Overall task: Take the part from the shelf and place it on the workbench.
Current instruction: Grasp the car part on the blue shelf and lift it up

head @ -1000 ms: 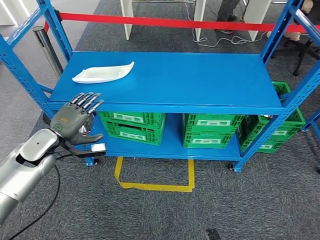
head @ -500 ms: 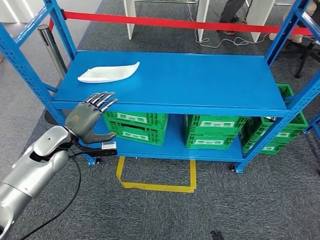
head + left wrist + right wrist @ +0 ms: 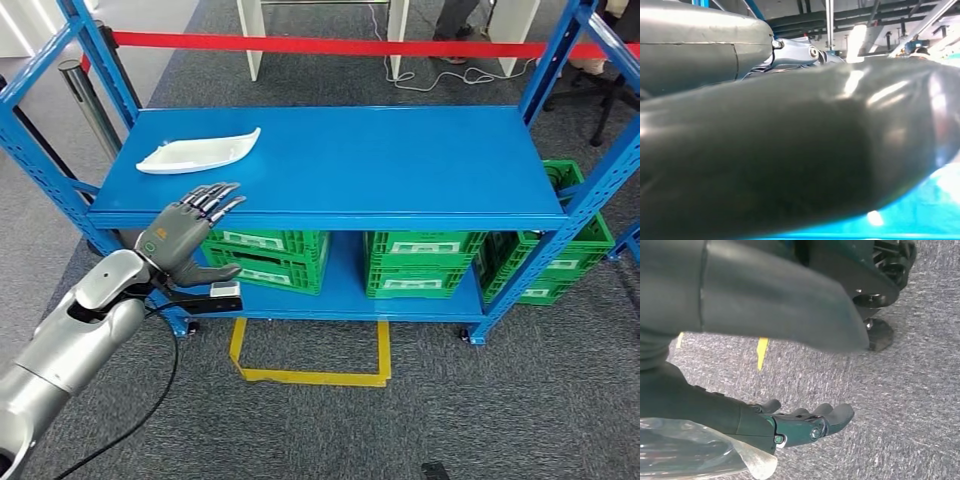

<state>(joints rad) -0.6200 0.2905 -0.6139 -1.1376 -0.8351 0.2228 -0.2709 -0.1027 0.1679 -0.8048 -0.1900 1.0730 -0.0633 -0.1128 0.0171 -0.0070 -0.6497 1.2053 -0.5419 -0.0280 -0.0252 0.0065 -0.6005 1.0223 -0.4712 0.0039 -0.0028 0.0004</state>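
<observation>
Now left hand [image 3: 175, 238] fingers [image 3: 215, 196] spread, holding nothing, short of white part [image 3: 198, 152].

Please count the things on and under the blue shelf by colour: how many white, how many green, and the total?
White: 1, the part on the top of the shelf.
Green: at least 6, the crates, in stacks: one and a second on the lower level, a third at the right end.
Total: at least 7.

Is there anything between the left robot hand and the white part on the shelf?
No. In the head view, only bare blue shelf top lies between the left robot hand and the white part.
</observation>
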